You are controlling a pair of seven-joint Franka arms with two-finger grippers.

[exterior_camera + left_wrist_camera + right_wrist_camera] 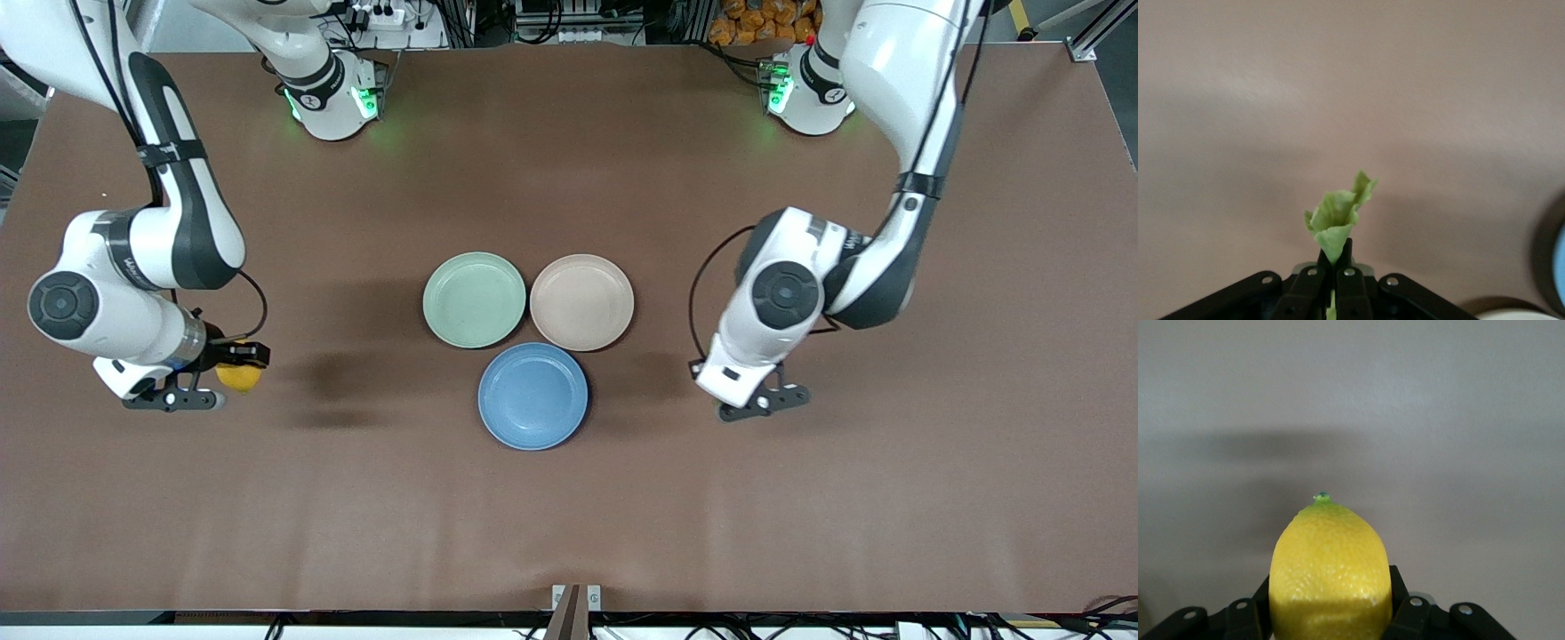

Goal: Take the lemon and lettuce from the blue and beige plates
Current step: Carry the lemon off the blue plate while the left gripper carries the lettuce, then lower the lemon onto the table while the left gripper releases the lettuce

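- Looking over the brown table (569, 516), I count three plates: green plate (474, 299), beige plate (581, 301), blue plate (532, 396).
- My right gripper (1331, 613) clamps one lemon (1330, 577) over its table end.
- My left gripper (1333, 280) pinches one lettuce (1337, 217) over its end.

Setting: robotics laboratory or test cell. Evidence: two white Franka arms bolted at one edge of a wide table (569, 533) under a plain brown cover, their bases (333, 102) lit with green status lights; a power strip (378, 15), bundled cables and aluminium framing (1098, 31) along the edge where the bases stand. Props staged at table centre: three empty plastic plates, green plate (474, 299), beige plate (581, 301) and blue plate (532, 396), clustered closely together.
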